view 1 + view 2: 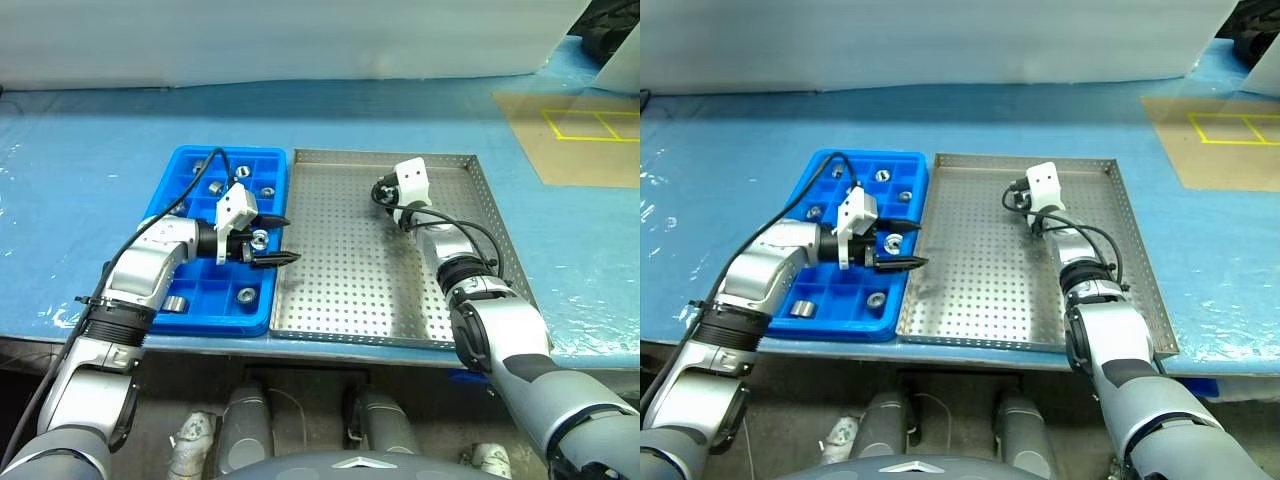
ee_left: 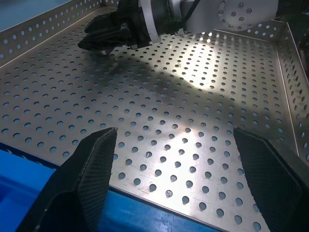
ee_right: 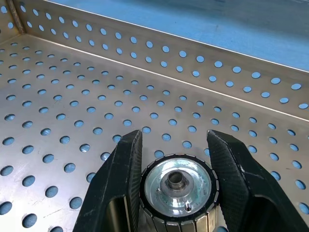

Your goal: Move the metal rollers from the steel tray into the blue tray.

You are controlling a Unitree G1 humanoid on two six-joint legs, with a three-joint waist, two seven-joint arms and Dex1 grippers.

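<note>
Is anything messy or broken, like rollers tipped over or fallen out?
Nothing stands out. The metal rollers sit inside the blue tray's compartments, and one more is pinched in the right pincer over the steel tray.

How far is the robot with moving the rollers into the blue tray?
Several metal rollers already lie in compartments of the blue tray. The right gripper is shut on one roller in the steel tray; the open left gripper waits at the blue tray's edge. No other roller shows in the steel tray, so this may be the last.
</note>
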